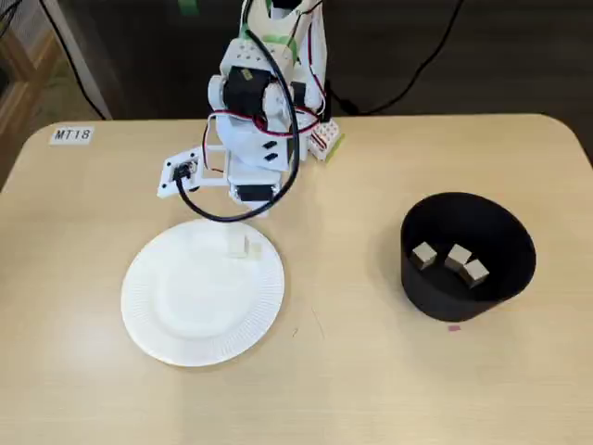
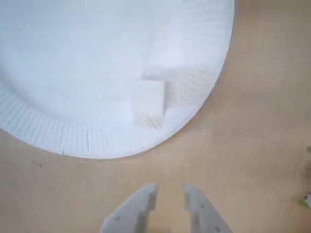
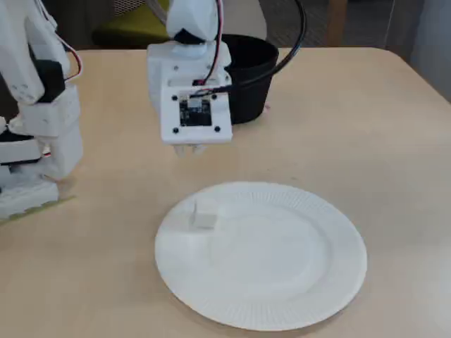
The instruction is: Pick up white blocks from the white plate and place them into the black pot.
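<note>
White blocks: in a fixed view I see three inside the black pot and one block on the white plate, near its far rim. In the wrist view my tool hangs over the bare desk just beside the plate, fingers slightly parted, pinching nothing. In another fixed view, it hovers behind the plate.

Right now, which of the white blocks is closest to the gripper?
The lone block left on the white plate, near its rim below the gripper. The other three blocks sit together inside the black pot.
</note>
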Robot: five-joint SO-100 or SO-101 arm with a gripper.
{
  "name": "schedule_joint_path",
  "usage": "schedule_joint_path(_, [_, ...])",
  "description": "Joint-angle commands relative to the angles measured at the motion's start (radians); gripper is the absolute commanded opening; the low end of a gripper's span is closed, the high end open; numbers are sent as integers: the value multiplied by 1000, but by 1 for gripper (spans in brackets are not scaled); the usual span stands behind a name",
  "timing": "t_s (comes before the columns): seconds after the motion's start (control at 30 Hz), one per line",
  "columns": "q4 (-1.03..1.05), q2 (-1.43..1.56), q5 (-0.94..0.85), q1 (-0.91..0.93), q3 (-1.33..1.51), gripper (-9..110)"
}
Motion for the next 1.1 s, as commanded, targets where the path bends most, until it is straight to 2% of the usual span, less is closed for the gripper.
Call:
schedule_joint_path(0.0, [-8, -2, 5, 37, -31, 24])
schedule_joint_path(0.23, [-3, -91, -9, 198, -40, 34])
schedule_joint_path(0.53, [-20, -187, -35, 224, -80, 39])
schedule_joint_path(1.07, [-104, -261, 0, 235, -81, 38])
